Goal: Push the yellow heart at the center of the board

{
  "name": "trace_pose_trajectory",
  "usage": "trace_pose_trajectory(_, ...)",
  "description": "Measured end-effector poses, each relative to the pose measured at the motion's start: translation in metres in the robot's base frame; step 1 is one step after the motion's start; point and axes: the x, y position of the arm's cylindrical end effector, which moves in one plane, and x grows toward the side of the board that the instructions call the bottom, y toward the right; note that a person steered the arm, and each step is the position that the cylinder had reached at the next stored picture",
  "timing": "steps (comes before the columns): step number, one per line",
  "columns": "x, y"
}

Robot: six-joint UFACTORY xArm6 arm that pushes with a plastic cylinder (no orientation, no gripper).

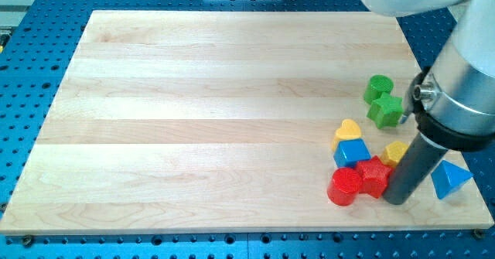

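There is no pincer, only my tip (397, 199), low by the tabletop's (193, 120) right edge beside the red blocks. The yellow heart (348, 129) sits above them; I'd get right of it, then push left.

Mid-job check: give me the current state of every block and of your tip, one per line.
my tip: down on the board, against the red star's right side
yellow heart: right of center, touching the blue cube
blue cube: flat, below the heart
red star: touching the red cylinder
red cylinder: upright
yellow block: partly hidden
green cylinder: upright
green star: flat
blue triangle: apart, right
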Motion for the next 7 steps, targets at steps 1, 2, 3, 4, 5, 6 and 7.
trace_pose_trajectory(1,-0.012,-0.011)
trace_pose_trajectory(2,-0.027,-0.026)
trace_pose_trajectory(3,-0.043,-0.047)
trace_pose_trajectory(4,-0.053,-0.056)
trace_pose_trajectory(5,-0.051,-0.038)
trace_pose_trajectory(6,-0.046,-0.011)
trace_pose_trajectory(7,-0.099,-0.026)
